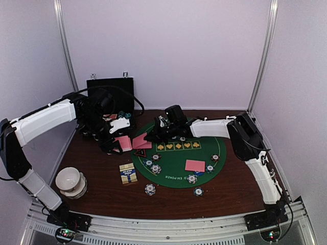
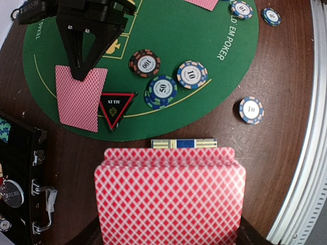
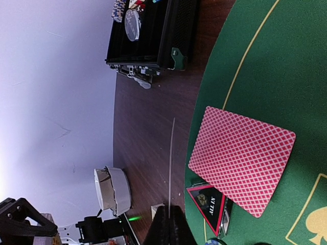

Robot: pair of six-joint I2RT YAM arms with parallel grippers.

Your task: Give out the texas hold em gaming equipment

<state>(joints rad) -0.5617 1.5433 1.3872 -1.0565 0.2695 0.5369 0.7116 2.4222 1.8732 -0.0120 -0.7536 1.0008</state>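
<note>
Standing open at the upper left of the top view, the case (image 1: 110, 92) is the biggest holder. The right wrist view shows chips (image 3: 119, 9) in its trays, too small to count. The left arm covers its base from above. A white bowl (image 1: 70, 182) sits at the lower left on the table (image 1: 102, 199), its inside visible. The blue-and-yellow box (image 1: 128, 173) lies flat just off the left edge of the green mat (image 1: 179, 158).

The left gripper (image 1: 116, 140) pinches the deck (image 2: 171, 199) left of the mat. The deck's pink diamond backs fill the bottom of the left wrist view, hiding the fingers and most of the box.

One pink-backed card (image 2: 79, 97) lies at the mat's left edge. The right gripper (image 2: 82, 76) is at its top edge with fingers pressed together. A thin pale line runs out from the tips in the right wrist view; I cannot tell whether it is a card seen edge-on. The other card (image 1: 194, 165) lies at the mat's lower right.

The red-edged black triangular marker (image 2: 117, 109) touches the first card's lower corner. Loose chips (image 2: 192, 74), stripe-edged and numbered, are scattered on the mat's lower half, and some lie on bare wood below it.
</note>
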